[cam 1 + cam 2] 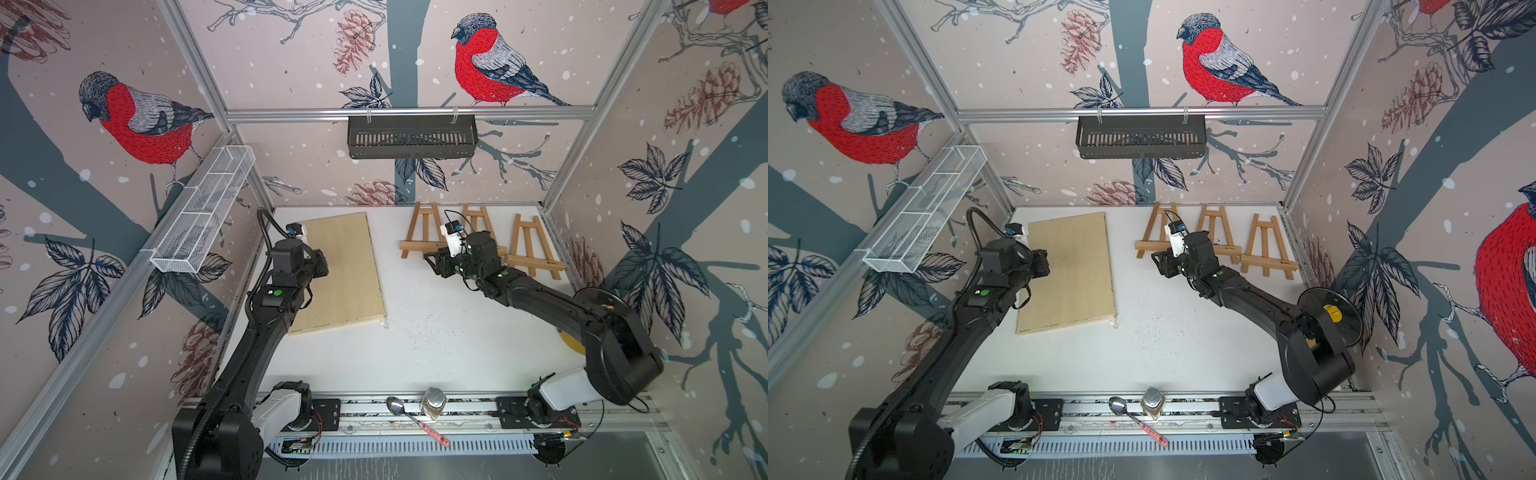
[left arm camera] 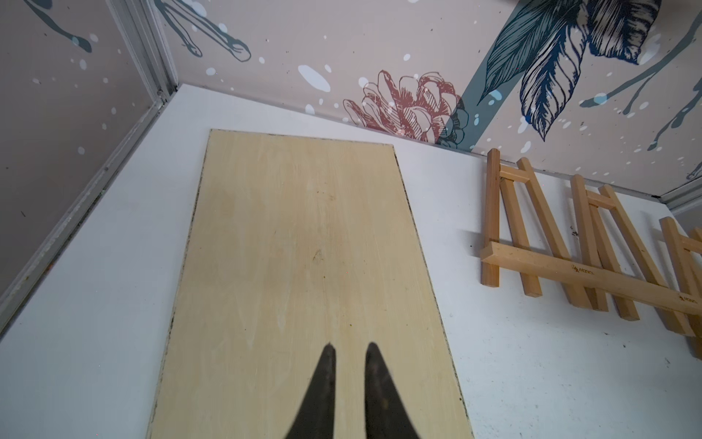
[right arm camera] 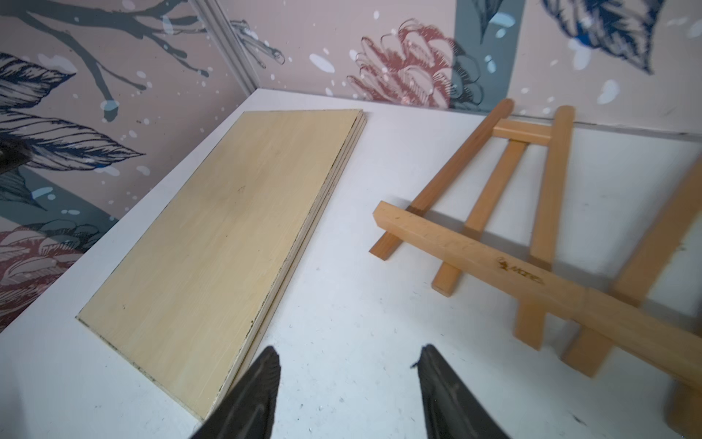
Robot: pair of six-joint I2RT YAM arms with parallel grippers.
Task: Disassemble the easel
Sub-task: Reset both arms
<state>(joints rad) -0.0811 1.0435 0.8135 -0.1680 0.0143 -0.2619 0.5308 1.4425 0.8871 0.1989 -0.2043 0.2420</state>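
Board: lay flat on the left half of the bench, its long side running toward the back wall.
Left easel: lay folded flat at the back of the bench, right of the board and apart from it, top toward the back wall. Its ledge reached over a leg of the middle easel.
Middle easel: lay flat just beside the left one, partly hidden by the right wrist in both top views.
Right easel: lay flat near the right wall, close to the middle one.
Left jaws: hung above the near part of the board, a narrow gap between them, nothing in it.
Right jaws: stood wide apart and empty above bare bench, between the board and the left easel, just beside the end of its ledge.
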